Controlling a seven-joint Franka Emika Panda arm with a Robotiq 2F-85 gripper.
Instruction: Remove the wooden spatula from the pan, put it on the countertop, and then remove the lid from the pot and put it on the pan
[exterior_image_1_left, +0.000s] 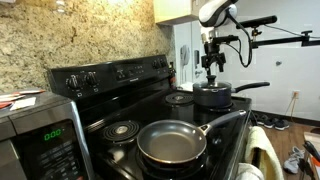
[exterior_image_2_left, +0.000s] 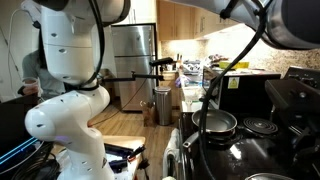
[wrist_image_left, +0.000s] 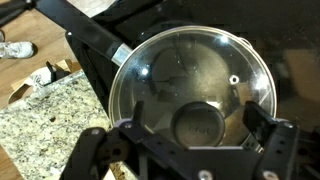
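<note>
step: lid off pot | my jaws: spread wide, empty, hovering over the lid (wrist_image_left: 190, 70) | do: centre on knob (wrist_image_left: 198, 125) (it's small), descend straight, close squarely before lifting

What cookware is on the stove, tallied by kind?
Pan: 1
Pot: 1
Lid, sitting on the pot: 1
Total: 3

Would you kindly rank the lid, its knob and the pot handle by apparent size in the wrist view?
Largest: lid.
Pot handle and knob look about alike: handle longer, knob wider and nearer the camera.
</note>
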